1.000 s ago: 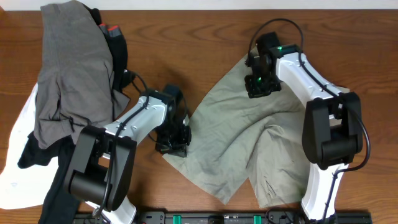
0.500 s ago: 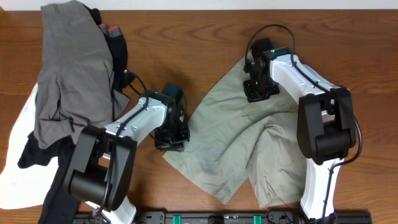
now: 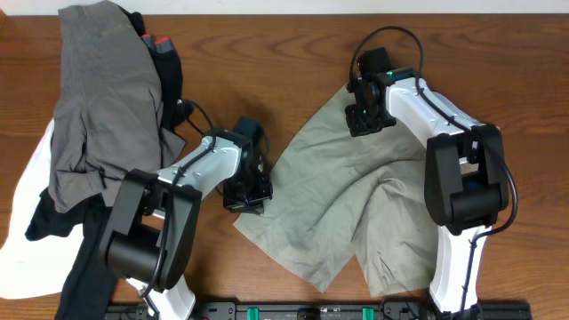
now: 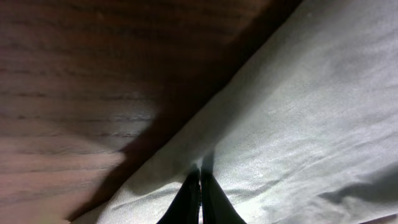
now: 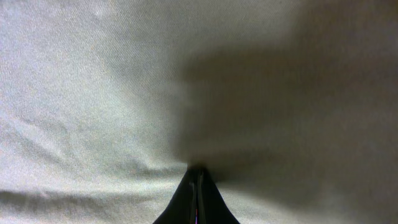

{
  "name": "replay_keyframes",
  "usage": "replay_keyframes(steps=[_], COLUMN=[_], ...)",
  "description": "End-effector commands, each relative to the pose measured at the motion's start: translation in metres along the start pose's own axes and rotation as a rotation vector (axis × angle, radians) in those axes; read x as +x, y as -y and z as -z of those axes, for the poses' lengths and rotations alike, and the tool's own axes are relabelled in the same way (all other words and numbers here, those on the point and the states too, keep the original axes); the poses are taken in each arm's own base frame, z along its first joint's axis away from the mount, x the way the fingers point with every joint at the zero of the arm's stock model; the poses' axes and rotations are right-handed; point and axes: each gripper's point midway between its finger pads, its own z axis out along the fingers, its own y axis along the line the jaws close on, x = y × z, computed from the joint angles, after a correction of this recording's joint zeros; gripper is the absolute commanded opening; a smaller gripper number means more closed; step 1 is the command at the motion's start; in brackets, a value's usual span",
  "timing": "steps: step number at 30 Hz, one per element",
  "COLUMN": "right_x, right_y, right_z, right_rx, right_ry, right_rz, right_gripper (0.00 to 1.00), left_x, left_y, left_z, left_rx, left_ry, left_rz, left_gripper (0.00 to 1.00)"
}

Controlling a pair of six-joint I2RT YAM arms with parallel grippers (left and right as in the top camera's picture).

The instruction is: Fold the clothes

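Khaki-beige shorts spread rumpled on table, legs toward front edge.

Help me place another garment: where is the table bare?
Bare table runs along the far edge between the gray garment pile and the khaki shorts, and outside the right arm. Crowded: the left side with clothes, the middle around the left arm.

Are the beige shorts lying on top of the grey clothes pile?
No, the shorts lie on the bare table, apart from the pile.
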Motion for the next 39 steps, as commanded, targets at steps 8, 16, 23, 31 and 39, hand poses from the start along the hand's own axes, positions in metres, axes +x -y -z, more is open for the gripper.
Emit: replay_keyframes(steps=[8, 16, 23, 31, 39], right_x=[-0.012, -0.052, -0.074, -0.09, -0.117], right_y=[-0.001, 0.006, 0.009, 0.014, 0.047], right_z=[-0.011, -0.005, 0.0, 0.012, 0.043], right_rx=[0.007, 0.048, 0.041, 0.037, 0.051], right_ry=[0.042, 0.21, 0.299, 0.353, 0.432], right_rz=[-0.002, -0.022, -0.055, -0.079, -0.117], right_gripper=[0.01, 0.03, 0.06, 0.25, 0.57], left_x=[-0.012, -0.08, -0.16, -0.237, -0.272], left_y=[-0.03, -0.068, -0.084, -0.07, -0.036], left_z=[-0.041, -0.018, 0.018, 0.099, 0.191], left_rx=[-0.081, -0.041, 0.06, 0.063, 0.112], left_ry=[-0.053, 0.166, 0.483, 0.808, 0.966], left_rz=[-0.022, 0.101, 0.119, 0.047, -0.014], left_gripper=[0.07, 0.07, 0.06, 0.06, 0.06])
